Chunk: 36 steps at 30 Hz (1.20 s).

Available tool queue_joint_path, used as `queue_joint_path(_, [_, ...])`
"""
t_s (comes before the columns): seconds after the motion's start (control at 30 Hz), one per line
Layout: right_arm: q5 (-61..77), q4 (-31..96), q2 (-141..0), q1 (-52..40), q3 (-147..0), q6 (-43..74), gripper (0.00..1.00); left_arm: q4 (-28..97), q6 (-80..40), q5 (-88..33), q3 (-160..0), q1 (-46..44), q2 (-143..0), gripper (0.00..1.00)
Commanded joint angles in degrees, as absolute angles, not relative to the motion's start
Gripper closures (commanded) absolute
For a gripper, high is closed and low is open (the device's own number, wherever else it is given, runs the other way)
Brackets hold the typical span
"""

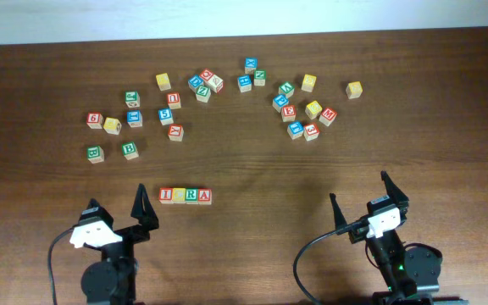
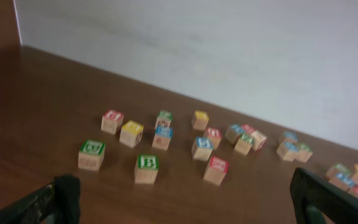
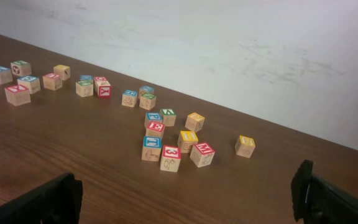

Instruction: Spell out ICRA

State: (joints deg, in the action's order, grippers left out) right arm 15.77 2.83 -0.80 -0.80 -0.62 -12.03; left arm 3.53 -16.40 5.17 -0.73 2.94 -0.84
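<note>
Four letter blocks stand side by side in a row (image 1: 185, 196) near the table's front, reading I, C, R, A: the I block (image 1: 166, 196) at the left end, the A block (image 1: 204, 196) at the right end. My left gripper (image 1: 117, 207) is open and empty, just left of the row and apart from it; in the left wrist view (image 2: 182, 199) its fingers frame bare table. My right gripper (image 1: 360, 199) is open and empty, well to the right of the row; its wrist view (image 3: 188, 196) shows nothing between the fingers. The row is out of both wrist views.
Several loose letter blocks lie in a left cluster (image 1: 134, 119) and a right cluster (image 1: 299, 110) across the far half of the table. A green B block (image 2: 146, 168) and a red 3 block (image 3: 170, 158) are nearest in the wrist views. A pale wall stands behind.
</note>
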Motion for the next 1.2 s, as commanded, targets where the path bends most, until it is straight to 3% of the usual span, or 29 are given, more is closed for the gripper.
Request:
queue_joint_path(0.0, [15.9, 3.2, -0.2, -1.1, -0.3, -12.0, 0.02, 4.6, -12.2, 3.6, -0.5, 2.6, -0.3, 0.01])
queue_joint_path(0.13, [15.9, 3.2, -0.2, -1.1, -0.3, -12.0, 0.02, 4.8, -5.9, -0.5, -0.5, 2.6, -0.3, 0.01])
queue_joint_path(1.17, [15.9, 3.2, -0.2, -1.1, -0.3, -12.0, 0.02, 4.8, -5.9, -0.2, -0.5, 2.6, -2.1, 0.01])
